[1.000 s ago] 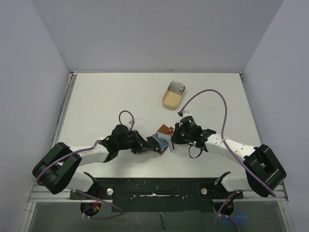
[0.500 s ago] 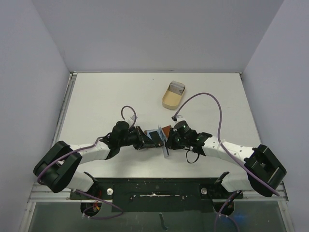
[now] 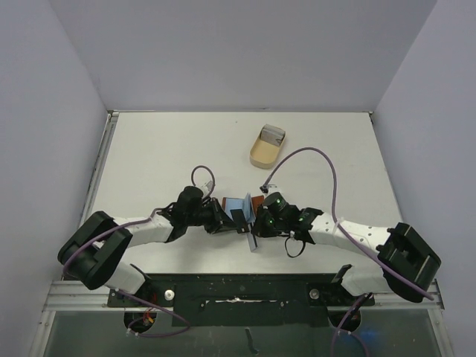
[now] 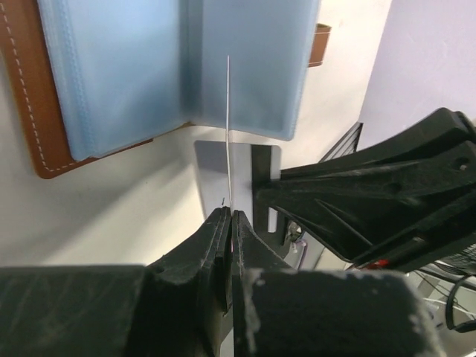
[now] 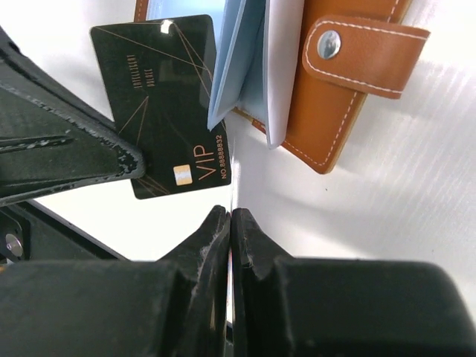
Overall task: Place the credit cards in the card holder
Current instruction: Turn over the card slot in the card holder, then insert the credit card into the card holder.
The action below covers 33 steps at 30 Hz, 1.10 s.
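**A:** Which step is this?

**B:** Insertion. The left hand (image 4: 229,216) is clamped on a black card (image 5: 163,104), held just beside the card holder (image 5: 338,111). The holder lies open on the worktop (image 5: 416,186) between the arms, with its pale blue sleeves (image 4: 119,74) showing.

**A:** And the other side?

**B:** The right hand (image 5: 230,216) pinches a pale card (image 3: 254,239) near the holder. Next, I judge, one card's edge must meet a sleeve mouth squarely, then slide in.

**A:** Any writing?

**B:** "VIP" in gold on the black card, plus "NO." and a number, mostly eights. The smaller print is illegible.
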Each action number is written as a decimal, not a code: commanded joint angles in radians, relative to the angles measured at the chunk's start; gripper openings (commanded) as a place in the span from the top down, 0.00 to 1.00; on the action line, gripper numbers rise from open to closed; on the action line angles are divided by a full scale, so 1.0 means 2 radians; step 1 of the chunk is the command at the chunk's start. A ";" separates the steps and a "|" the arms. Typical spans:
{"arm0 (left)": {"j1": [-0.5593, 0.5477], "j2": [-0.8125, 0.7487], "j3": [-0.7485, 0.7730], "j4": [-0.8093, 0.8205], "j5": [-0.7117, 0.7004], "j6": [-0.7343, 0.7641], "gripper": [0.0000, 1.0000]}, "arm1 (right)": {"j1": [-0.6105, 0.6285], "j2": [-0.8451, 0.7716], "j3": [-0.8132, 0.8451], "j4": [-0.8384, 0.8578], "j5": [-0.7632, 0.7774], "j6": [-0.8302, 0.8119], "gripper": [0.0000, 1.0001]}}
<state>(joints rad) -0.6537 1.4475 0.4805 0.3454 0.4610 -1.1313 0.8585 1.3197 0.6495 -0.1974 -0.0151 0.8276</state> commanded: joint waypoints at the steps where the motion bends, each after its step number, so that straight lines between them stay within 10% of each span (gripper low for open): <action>1: -0.002 0.017 0.034 0.003 0.020 0.035 1.00 | 0.004 -0.041 0.023 -0.017 0.005 0.004 1.00; 14: -0.002 0.038 0.069 -0.024 0.022 0.065 1.00 | -0.030 -0.110 0.093 -0.074 0.032 -0.025 1.00; 33: 0.000 0.039 0.067 -0.035 0.027 0.075 1.00 | -0.137 0.038 0.104 0.005 -0.035 -0.093 1.00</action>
<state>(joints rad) -0.6590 1.5394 0.5850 0.2680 0.4870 -1.0077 0.5964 1.3895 0.8722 -0.2691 -0.0444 0.6678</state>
